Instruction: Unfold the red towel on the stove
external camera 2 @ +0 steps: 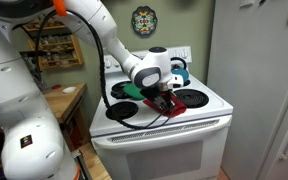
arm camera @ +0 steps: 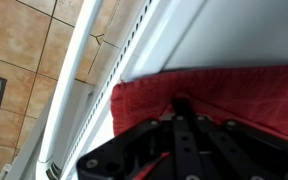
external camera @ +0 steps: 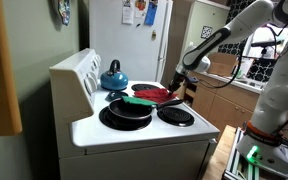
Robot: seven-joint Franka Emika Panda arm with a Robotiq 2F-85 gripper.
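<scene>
The red towel (external camera: 152,94) lies on the white stove top (external camera: 134,135), between the two front burners, under my gripper (external camera: 176,88). In an exterior view the towel (external camera 2: 167,106) sits near the stove's front edge under the gripper (external camera 2: 162,96). In the wrist view the black fingers (arm camera: 181,108) are closed together with the red cloth (arm camera: 234,95) under the tips. The stove's front edge and oven handle (arm camera: 74,90) run beside it.
A black frying pan (external camera: 127,108) with a green item (external camera: 138,100) on its rim sits on a back burner. A blue kettle (external camera: 113,76) stands at the back. A bare black burner (external camera: 175,116) is at the front. A fridge (external camera: 134,40) stands behind.
</scene>
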